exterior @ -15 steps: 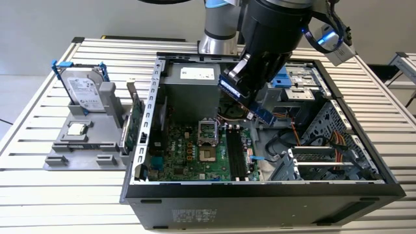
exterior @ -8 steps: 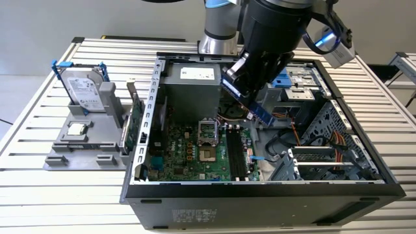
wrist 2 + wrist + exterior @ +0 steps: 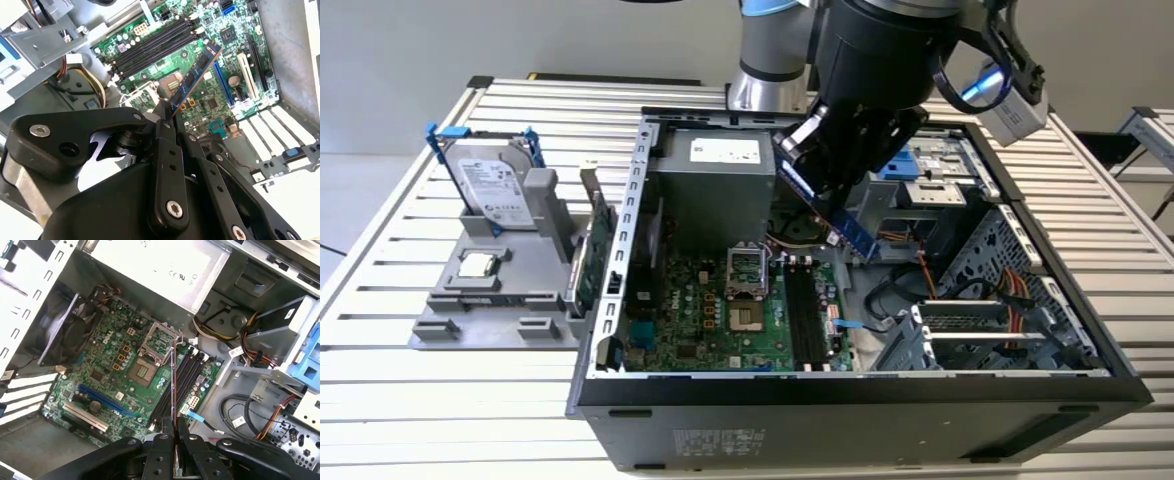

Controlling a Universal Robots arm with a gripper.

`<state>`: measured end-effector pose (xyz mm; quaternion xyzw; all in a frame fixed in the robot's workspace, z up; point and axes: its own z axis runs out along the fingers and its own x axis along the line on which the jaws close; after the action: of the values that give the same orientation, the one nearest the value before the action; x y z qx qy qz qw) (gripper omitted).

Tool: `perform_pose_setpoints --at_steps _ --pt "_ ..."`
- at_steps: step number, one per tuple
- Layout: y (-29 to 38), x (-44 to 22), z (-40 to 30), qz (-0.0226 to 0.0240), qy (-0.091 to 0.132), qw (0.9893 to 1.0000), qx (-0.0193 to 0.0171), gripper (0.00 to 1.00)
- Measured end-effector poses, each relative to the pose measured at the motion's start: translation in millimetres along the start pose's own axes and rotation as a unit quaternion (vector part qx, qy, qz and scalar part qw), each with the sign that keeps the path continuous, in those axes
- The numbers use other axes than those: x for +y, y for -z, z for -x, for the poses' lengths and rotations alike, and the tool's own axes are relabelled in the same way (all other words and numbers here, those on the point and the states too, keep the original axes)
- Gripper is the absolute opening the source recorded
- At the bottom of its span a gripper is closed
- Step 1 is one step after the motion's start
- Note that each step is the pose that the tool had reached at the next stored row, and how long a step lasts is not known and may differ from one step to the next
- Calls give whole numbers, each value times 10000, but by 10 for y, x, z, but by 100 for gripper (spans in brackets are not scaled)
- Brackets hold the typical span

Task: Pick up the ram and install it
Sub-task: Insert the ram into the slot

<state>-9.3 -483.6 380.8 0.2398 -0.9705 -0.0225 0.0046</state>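
Observation:
My gripper (image 3: 825, 150) is shut on the ram (image 3: 838, 218), a slim blue-green stick with dark chips. It hangs tilted above the open computer case (image 3: 854, 385), over the motherboard (image 3: 720, 315). In the second wrist view the ram (image 3: 194, 75) sticks out from between the black fingers (image 3: 165, 122), above the board and apart from the black memory slots (image 3: 155, 42). Seen edge-on in the first wrist view, the ram (image 3: 172, 385) rises from the gripper (image 3: 174, 432) and lines up roughly along the memory slots (image 3: 182, 382), beside the processor socket (image 3: 142, 371).
A grey fixture (image 3: 494, 320) on the exterior view's left carries a silver hard drive (image 3: 494, 180) in a blue-tabbed frame and a small chip (image 3: 478, 265). A green card (image 3: 594, 255) stands by the case wall. The power supply (image 3: 720, 185) and drive cage (image 3: 987, 320) flank the board.

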Motion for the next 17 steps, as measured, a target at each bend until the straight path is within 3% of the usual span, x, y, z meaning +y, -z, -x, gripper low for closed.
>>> perform_pose_setpoints --at_steps 8,17 --pt "0 0 0 -1 -430 9991 -20 0" --pt "-1 0 0 -2 -911 9958 -42 0"
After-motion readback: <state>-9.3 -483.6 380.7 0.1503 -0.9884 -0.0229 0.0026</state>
